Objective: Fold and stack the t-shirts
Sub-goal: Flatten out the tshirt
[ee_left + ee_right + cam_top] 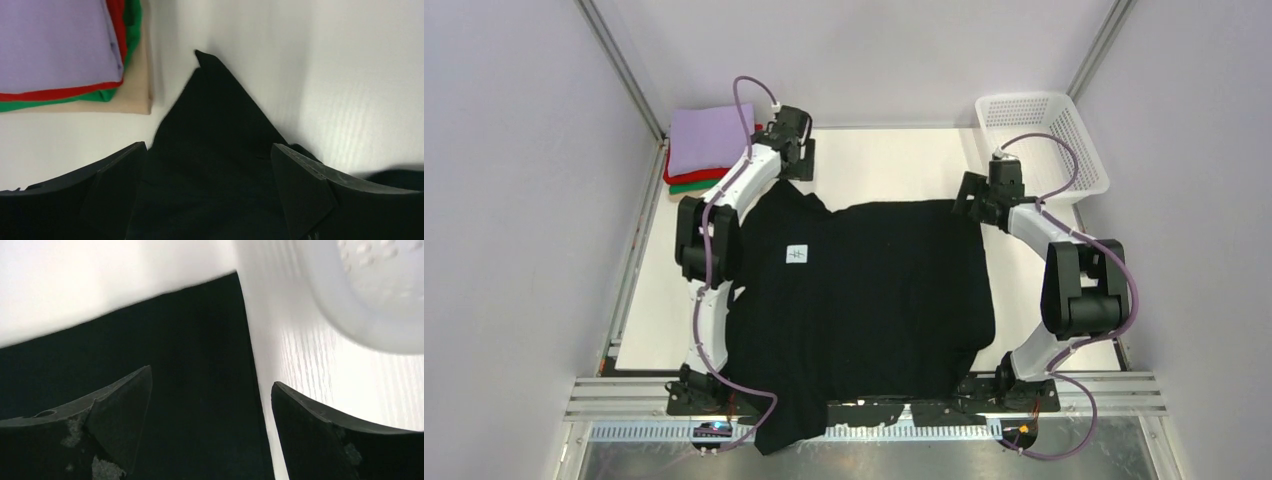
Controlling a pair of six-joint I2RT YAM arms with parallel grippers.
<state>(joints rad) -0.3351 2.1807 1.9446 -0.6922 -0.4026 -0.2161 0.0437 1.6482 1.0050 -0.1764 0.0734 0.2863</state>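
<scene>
A black t-shirt (864, 300) with a small white square label (797, 254) lies spread over the table, its lower part hanging over the near edge. My left gripper (792, 165) is open over the shirt's far left corner (215, 130), jaws wide apart. My right gripper (973, 200) is open over the shirt's far right corner (200, 365), one finger over cloth, the other over bare table. A folded stack sits at the far left: lavender (709, 138) on top, then red (686, 178), green (694, 186) and tan (135, 95).
A white plastic mesh basket (1044, 140) stands at the far right, close to my right gripper; its rim shows in the right wrist view (350, 315). White table (894, 165) shows beyond the shirt. Enclosure walls stand on both sides.
</scene>
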